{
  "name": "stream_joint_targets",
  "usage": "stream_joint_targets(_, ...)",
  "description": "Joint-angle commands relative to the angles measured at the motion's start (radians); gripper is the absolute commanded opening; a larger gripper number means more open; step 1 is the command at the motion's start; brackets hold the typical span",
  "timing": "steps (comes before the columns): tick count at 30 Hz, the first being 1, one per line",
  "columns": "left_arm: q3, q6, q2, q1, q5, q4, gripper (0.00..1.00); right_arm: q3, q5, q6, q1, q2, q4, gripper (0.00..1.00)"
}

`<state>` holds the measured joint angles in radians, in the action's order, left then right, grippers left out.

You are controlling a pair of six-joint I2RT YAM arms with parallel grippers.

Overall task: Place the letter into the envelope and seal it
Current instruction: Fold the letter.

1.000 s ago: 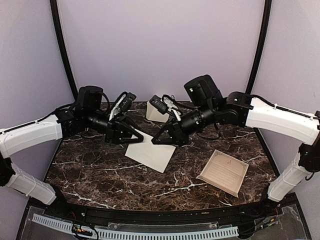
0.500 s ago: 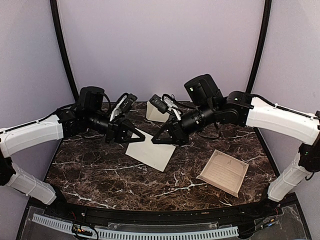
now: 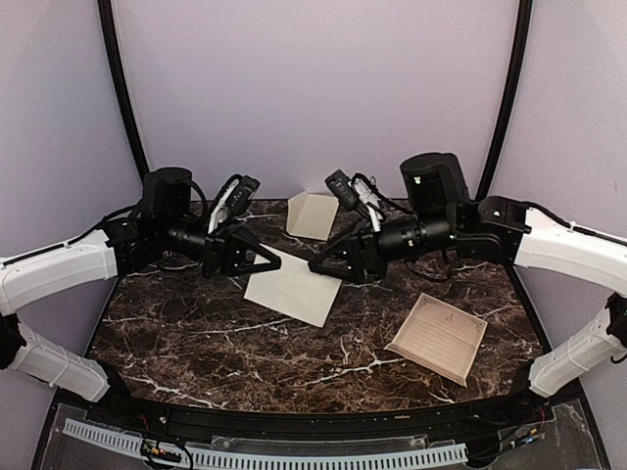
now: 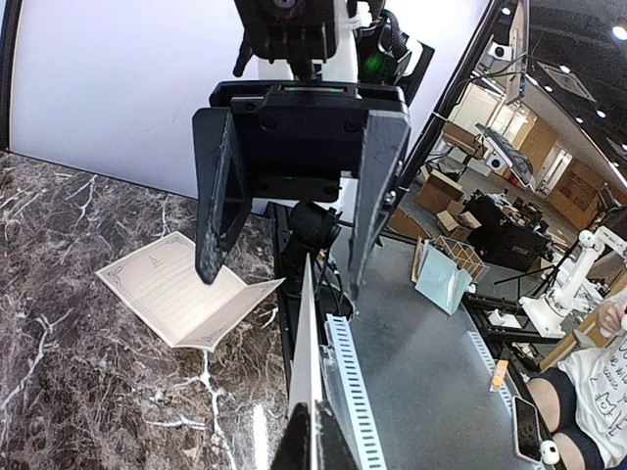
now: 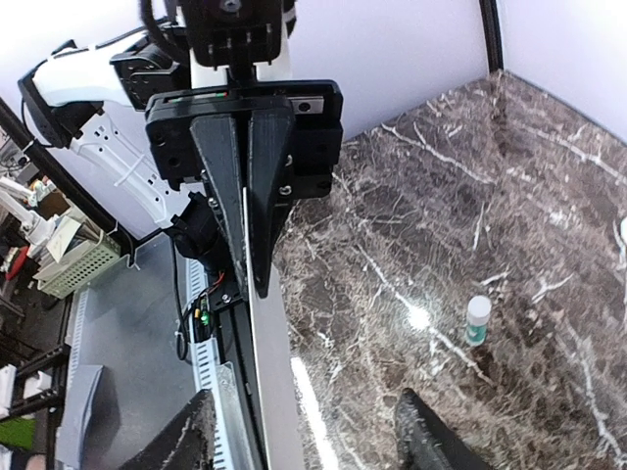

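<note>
While the left gripper (image 3: 274, 262) is clamped tight on the far corner of the envelope (image 3: 294, 289), the right gripper (image 3: 318, 266) faces it nose to nose with its jaws spread and nothing in them. Seen from the left wrist, the right arm's fingers (image 4: 217, 196) stand on either side of the envelope's thin edge, with a gap showing on both sides.

The envelope is plain pale cream and sits over the middle of the dark marble table (image 3: 196, 333). Its far edge is up between the two grippers, and the rest slants toward the near side. I cannot tell whether its near corner rests on the marble.

The letter (image 3: 438, 337), tan with a thin dark border, lies on the table toward the front right. Its edges are a little curled, and it is well apart from the envelope and from both grippers. A folded cream sheet (image 3: 312, 215) stands at the back by the wall, behind the two grippers. The right wrist view shows a small white-capped bottle (image 5: 477, 320) upright on the marble.
</note>
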<state>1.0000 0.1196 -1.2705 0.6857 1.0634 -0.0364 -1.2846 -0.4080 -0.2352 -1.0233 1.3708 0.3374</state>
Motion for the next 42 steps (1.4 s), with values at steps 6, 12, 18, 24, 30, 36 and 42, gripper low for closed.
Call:
stream_joint_targets(6,-0.031,0.093,0.054,-0.021,0.033,-0.147,0.00,0.135,0.054,-0.115,0.000,-0.103,-0.286,0.63)
stream_joint_targets(12,-0.038,0.096,0.063,-0.021,0.007,-0.152,0.00,0.142,-0.007,-0.131,-0.007,-0.083,-0.311,0.54)
stream_joint_targets(18,-0.041,0.099,0.064,-0.021,0.000,-0.153,0.00,0.146,-0.022,-0.136,-0.011,-0.077,-0.310,0.40)
stream_joint_targets(24,-0.046,0.102,0.068,-0.021,-0.009,-0.161,0.00,0.156,-0.028,-0.140,-0.012,-0.076,-0.306,0.38)
stream_joint_targets(30,-0.048,0.103,0.076,-0.023,-0.016,-0.166,0.00,0.164,-0.018,-0.142,-0.013,-0.078,-0.303,0.32)
stream_joint_targets(36,-0.048,0.107,0.075,-0.025,-0.009,-0.168,0.00,0.163,0.018,-0.136,-0.012,-0.098,-0.292,0.00)
stream_joint_targets(42,-0.045,0.114,0.075,-0.026,-0.002,-0.170,0.31,0.165,0.013,-0.133,-0.013,-0.109,-0.281,0.00)
